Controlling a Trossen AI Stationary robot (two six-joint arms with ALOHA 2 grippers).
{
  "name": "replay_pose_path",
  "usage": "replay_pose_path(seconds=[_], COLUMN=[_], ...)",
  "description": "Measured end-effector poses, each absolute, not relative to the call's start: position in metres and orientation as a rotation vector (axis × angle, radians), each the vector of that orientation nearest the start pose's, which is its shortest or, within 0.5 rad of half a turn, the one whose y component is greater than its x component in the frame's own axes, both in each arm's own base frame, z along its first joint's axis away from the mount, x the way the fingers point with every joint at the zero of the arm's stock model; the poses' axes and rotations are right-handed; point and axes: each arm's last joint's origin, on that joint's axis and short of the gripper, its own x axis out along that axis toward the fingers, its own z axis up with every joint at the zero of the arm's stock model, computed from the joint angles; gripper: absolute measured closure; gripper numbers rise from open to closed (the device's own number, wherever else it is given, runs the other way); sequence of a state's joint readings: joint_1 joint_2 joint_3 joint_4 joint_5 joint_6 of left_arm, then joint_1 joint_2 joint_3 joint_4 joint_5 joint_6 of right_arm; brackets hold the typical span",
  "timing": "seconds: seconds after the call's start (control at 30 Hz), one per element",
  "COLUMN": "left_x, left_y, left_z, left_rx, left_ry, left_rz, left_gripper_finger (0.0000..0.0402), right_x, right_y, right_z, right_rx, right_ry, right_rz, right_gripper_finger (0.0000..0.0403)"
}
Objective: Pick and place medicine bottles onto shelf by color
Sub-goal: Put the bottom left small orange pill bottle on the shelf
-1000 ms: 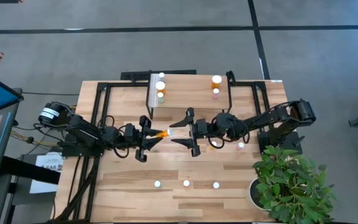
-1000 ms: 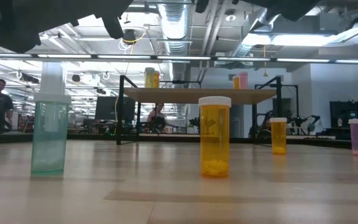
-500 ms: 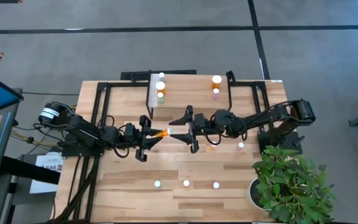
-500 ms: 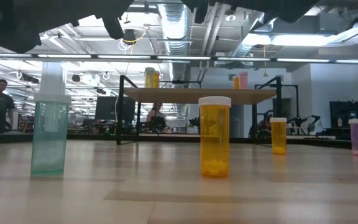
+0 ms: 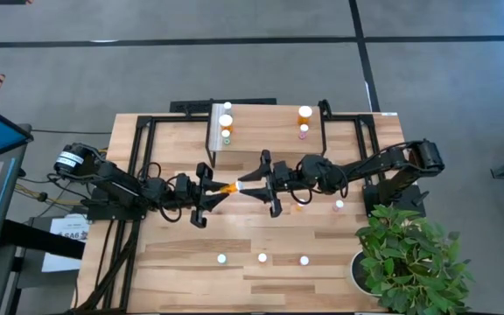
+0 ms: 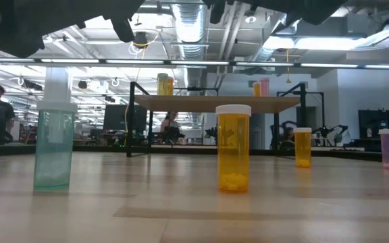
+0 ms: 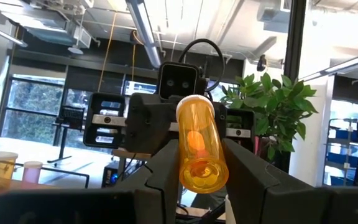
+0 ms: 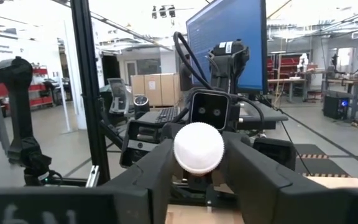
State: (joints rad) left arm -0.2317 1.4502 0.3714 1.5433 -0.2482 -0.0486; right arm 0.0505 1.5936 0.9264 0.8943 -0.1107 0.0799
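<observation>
The wooden bench (image 5: 173, 262) holds a small shelf (image 5: 265, 144) on thin black legs. On the shelf stand little bottles in two groups — three near the white strip (image 5: 226, 122) and two on the other side (image 5: 304, 121). Along the front of the bench stand three more bottles in a row (image 5: 262, 258) (from above only their white caps show). One more, pink, stands nearer the plant (image 5: 339, 205). A leafy potted plant (image 5: 409, 262) sits at the bench's corner.

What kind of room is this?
Probably a robot lab or workshop in a big open office. A blue screen stands beside the wooden table, pipes and lights hang overhead, and desks fill the background.
</observation>
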Motion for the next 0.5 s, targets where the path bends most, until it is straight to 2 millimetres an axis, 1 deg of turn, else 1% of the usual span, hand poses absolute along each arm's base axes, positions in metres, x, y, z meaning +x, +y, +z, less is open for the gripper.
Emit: replay_pose_path(seconds=[0.27,0.5], left_x=[0.2377,0.2377], left_y=[-0.0488,-0.0488], left_z=[0.2209,0.2209], left_rx=[-0.164,-0.170], left_ry=[-0.452,-0.451], left_rz=[0.005,0.003], left_gripper_finger=[0.0309,0.0309], right_x=[0.3489,0.3489], right_y=[0.0209,0.0209], right_z=[0.2849,0.2850], right_rx=[0.072,0.072], right_ry=[-0.221,-0.221], right_rz=[0.172,0.172], right_gripper_finger=[0.0278,0.0279])
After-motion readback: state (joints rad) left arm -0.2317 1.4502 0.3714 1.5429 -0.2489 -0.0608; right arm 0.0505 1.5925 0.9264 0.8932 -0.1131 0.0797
